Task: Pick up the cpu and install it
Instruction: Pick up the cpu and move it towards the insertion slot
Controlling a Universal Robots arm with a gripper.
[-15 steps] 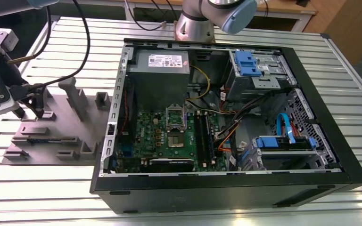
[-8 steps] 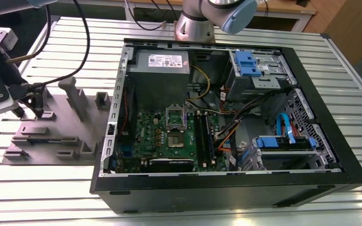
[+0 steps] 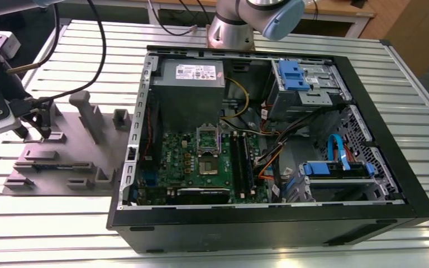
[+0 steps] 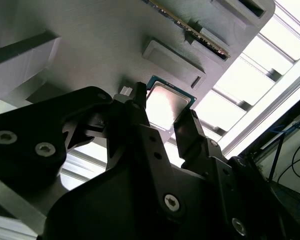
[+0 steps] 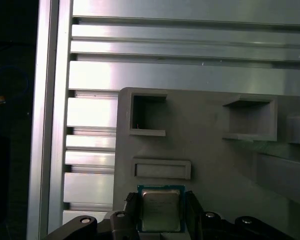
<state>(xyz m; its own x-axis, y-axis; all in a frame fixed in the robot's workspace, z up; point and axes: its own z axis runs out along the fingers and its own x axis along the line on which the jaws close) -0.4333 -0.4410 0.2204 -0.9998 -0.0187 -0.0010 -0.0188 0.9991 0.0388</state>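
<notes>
Slatted aluminium surface [image 3: 51,223], exterior view: open black computer case [image 3: 415,206]. Grey moulded fixture plate [image 3: 69,148] sits at the exterior view's left, black end effector [image 3: 34,133] low over it. Second wrist view: small square silvery-grey cpu [image 4: 166,102] held by the end effector. First wrist view: cpu [image 5: 161,210] held likewise.
</notes>
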